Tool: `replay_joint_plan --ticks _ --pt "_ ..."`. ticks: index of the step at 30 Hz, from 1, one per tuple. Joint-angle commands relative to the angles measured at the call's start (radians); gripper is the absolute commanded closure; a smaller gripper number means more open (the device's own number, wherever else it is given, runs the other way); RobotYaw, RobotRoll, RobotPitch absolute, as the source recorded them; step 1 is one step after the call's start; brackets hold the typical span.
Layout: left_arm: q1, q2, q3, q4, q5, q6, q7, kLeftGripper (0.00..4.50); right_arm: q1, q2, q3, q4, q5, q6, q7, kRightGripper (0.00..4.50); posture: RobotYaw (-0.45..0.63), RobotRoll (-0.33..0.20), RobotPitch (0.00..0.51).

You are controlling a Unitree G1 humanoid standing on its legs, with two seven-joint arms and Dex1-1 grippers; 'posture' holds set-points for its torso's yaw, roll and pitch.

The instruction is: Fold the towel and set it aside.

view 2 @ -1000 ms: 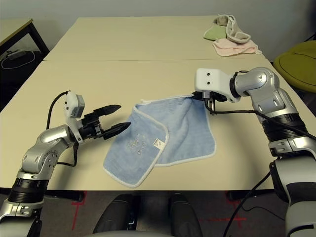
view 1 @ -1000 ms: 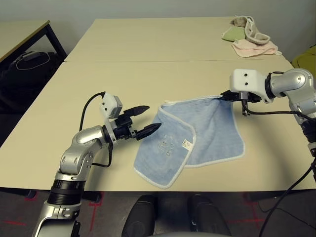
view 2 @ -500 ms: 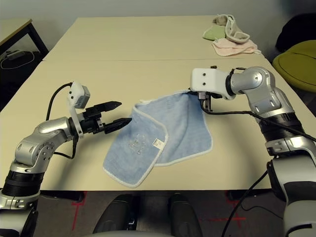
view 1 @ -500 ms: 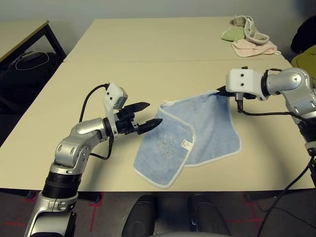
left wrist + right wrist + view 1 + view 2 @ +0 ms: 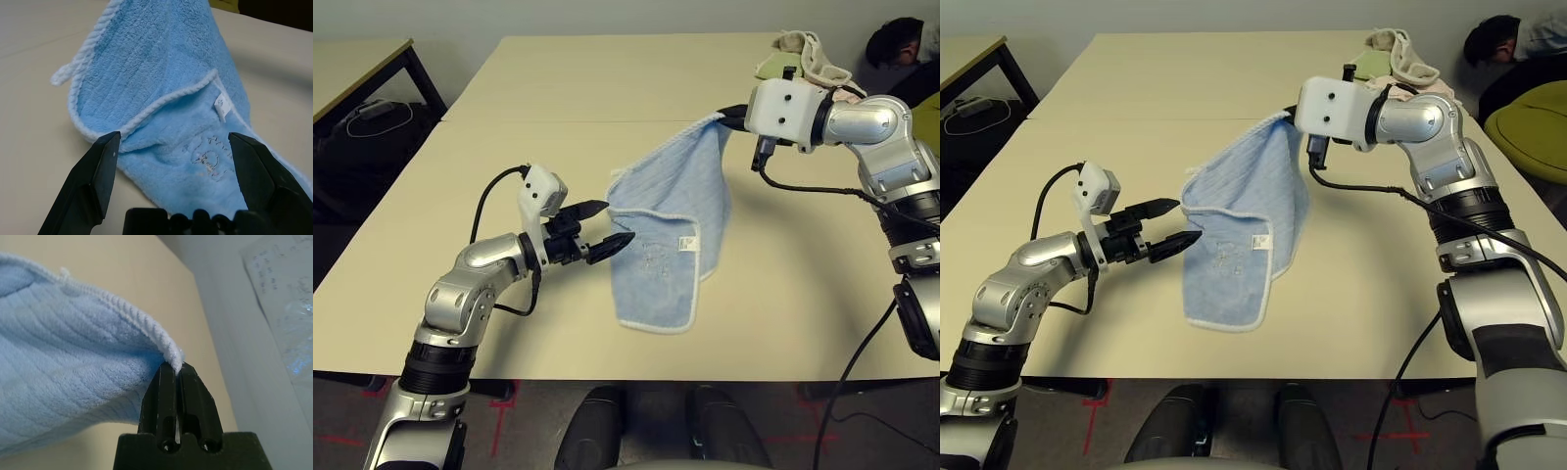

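**Towel lifted by one corner in my right pincer**

My right gripper [image 5: 174, 366] is pinched fully together on one corner of the towel [image 5: 671, 211], the white piping caught right between the two black fingertips. That corner is raised above the table [image 5: 558, 88], and the light-blue cloth hangs down and away from it toward my left side, its lower end resting on the tabletop. Partway down, a flap is folded across the front, and the small white tag [image 5: 686, 245] and the faint printed motif [image 5: 208, 159] show on the lower part.

My left gripper [image 5: 603, 227] is spread wide and holds nothing. Its two fingers point at the near edge of the hanging towel, one fingertip [image 5: 108, 147] close to the folded white edging; whether it touches the cloth I cannot tell.

At the far right corner of the table lies a heap of cloths [image 5: 803, 61], green, beige and pink, well apart from the towel and partly hidden behind my right arm. Beyond them a person [image 5: 1498, 39] is bent low at the table's edge.
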Motion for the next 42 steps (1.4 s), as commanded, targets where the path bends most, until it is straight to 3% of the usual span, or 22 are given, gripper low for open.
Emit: replay_joint_plan --ticks 1,6,18,25,30,42 --pt "0.02 0.006 -0.029 0.04 0.038 -0.086 -0.046 0.0 -0.024 -0.003 -0.032 -0.022 0.019 -0.009 -0.026 4.46 0.09 0.0 0.072" --pt "0.019 0.007 -0.037 0.069 0.031 -0.14 -0.118 0.0 -0.058 0.002 -0.052 -0.017 0.032 -0.053 -0.046 4.46 0.08 0.0 0.071" --pt "0.012 -0.022 -0.049 0.097 0.043 -0.15 -0.117 0.0 -0.125 0.03 -0.077 0.007 0.074 -0.138 -0.084 4.46 0.08 0.0 0.066" --pt "-0.048 -0.15 0.038 0.094 -0.105 0.015 -0.002 0.0 -0.144 0.04 -0.08 0.044 0.07 -0.164 -0.113 4.46 0.08 0.0 0.065" --pt "-0.093 -0.198 0.062 0.064 -0.181 0.115 0.044 0.0 -0.161 0.047 -0.079 0.072 0.067 -0.185 -0.135 4.46 0.09 0.0 0.065" --pt "-0.042 -0.112 -0.002 0.037 -0.159 0.136 -0.015 0.0 -0.245 0.058 -0.071 0.183 0.023 -0.237 -0.227 4.46 0.09 0.0 0.069"
